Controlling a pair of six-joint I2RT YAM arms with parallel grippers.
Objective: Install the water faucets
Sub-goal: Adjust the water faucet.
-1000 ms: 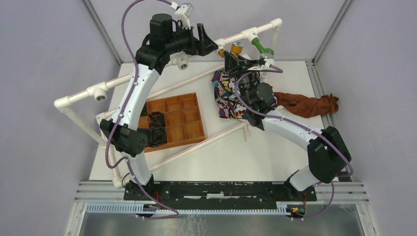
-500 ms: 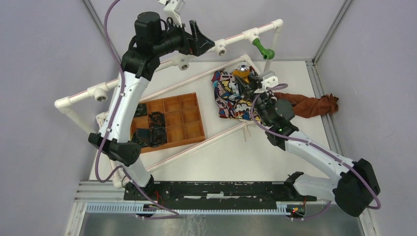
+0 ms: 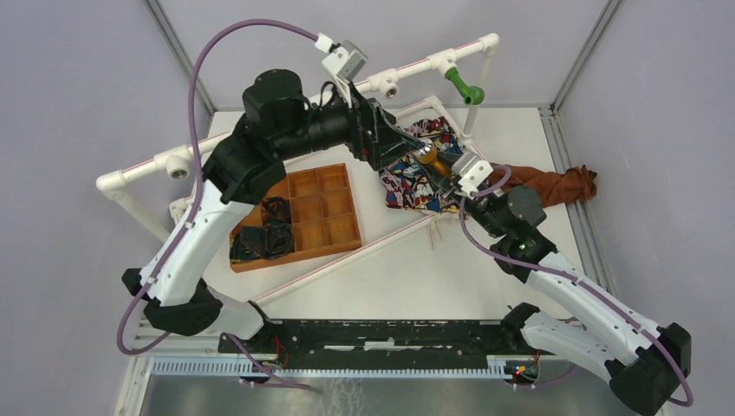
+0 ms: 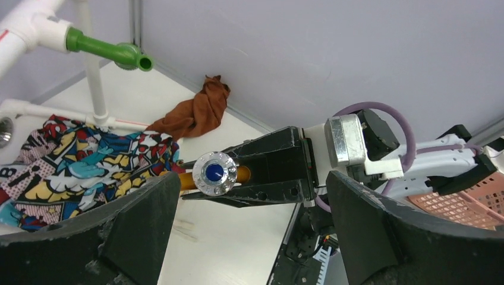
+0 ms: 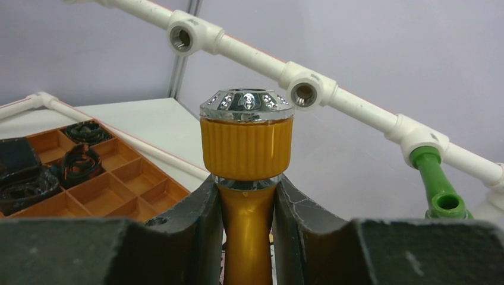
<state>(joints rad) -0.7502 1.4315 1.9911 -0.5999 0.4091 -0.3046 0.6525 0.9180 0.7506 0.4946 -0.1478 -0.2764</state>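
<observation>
The orange-yellow faucet (image 3: 431, 159), clenched in the right hand (image 3: 440, 171), is drawn back from the upper pipe (image 3: 418, 69) to frame centre, the released left hand (image 3: 402, 143) swung beside it, so handover is expected.

Two plastic faucets: one orange-yellow and gripped, one green and on the pipe.
The orange-yellow faucet (image 5: 245, 148) has a ribbed knob topped by a chrome cap with a blue centre. Its smooth neck just under the knob is pinched between the fingers of the right gripper (image 5: 245, 199), with the knob pointing away from the wrist. The green faucet (image 3: 464, 87) has its base seated in a white T-fitting (image 3: 445, 62) at the far right of the raised pipe frame. Its bent spout angles away from the pipe and ends in an open round mouth.
</observation>
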